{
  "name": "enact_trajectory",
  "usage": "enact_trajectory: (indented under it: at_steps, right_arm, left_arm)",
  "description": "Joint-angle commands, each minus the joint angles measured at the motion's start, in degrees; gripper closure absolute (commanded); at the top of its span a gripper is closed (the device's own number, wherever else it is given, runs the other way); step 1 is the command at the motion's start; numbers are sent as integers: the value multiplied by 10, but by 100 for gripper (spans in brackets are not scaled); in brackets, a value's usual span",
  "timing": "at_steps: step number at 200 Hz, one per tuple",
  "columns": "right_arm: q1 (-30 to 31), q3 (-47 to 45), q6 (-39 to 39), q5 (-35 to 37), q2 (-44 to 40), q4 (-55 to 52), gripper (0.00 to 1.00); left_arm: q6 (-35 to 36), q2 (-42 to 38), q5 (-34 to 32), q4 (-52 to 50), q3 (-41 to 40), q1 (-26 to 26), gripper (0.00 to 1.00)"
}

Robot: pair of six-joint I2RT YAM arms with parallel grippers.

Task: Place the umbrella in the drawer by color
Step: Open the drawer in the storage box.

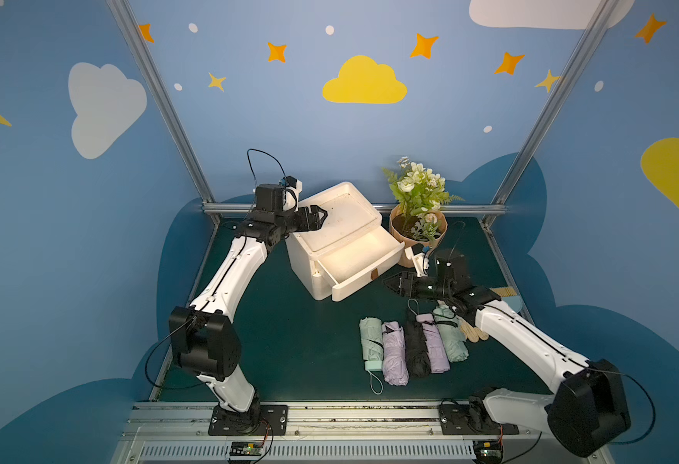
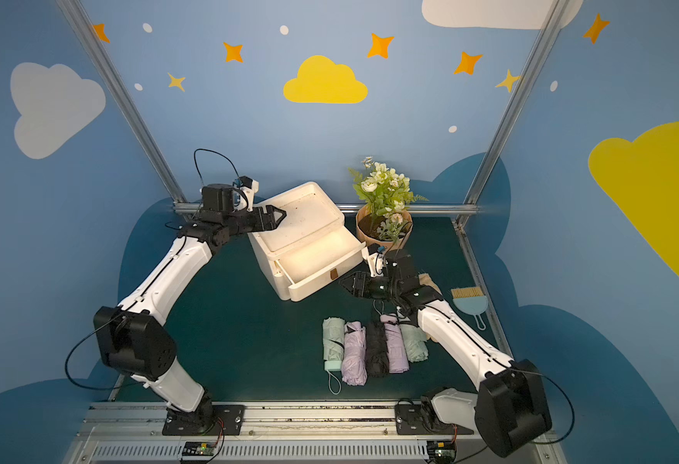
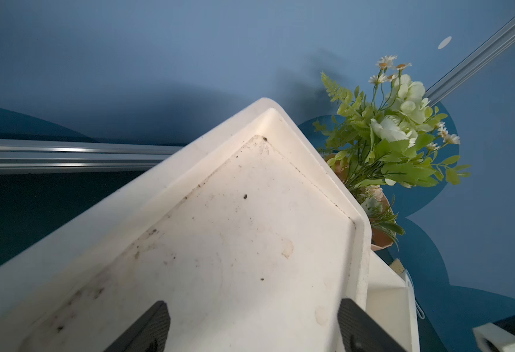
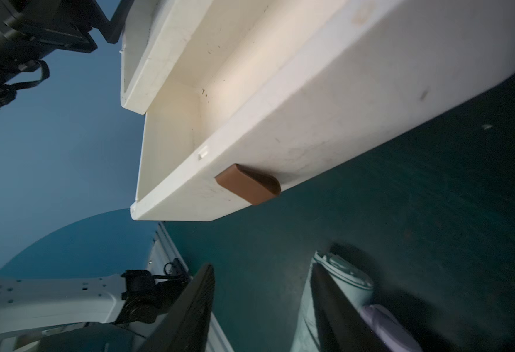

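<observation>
The right arm [image 1: 522, 337] covers one end of the mint umbrella [image 1: 452, 341] nearest it and most of the beige glove behind.

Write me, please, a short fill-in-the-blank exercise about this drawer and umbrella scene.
The white drawer stands ___.
The middle umbrella of the five lying in a row is ___.
The tab handle on the drawer front is ___.
The right gripper holds ___.
Missing words: open; black; brown; nothing.
</observation>
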Motion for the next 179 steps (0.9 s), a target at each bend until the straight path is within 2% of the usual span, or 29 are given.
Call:
enact_trajectory:
  at_steps: [1,29,68,116,143,179]
  right_arm:
    - [-1,53,-97,98,-52,-210,37]
    - [33,77,-80,153,-87,-352,32]
    - [132,32,0,227,-96,-418,30]
    - [217,17,46,260,15,-401,24]
    - [232,35,38,239,92,-389,22]
    - [250,52,43,255,152,-414,19]
  left_arm:
    - [-11,-36,-14,9,-33,5,9]
    - [-25,-106,-38,51,-105,2,5]
    - [-62,-206,-81,120,-241,-5,0]
    - [-69,-261,-108,121,-324,-3,0]
    - [-67,-268,-116,103,-330,-1,0]
    - [-67,-273,-118,98,-330,-1,0]
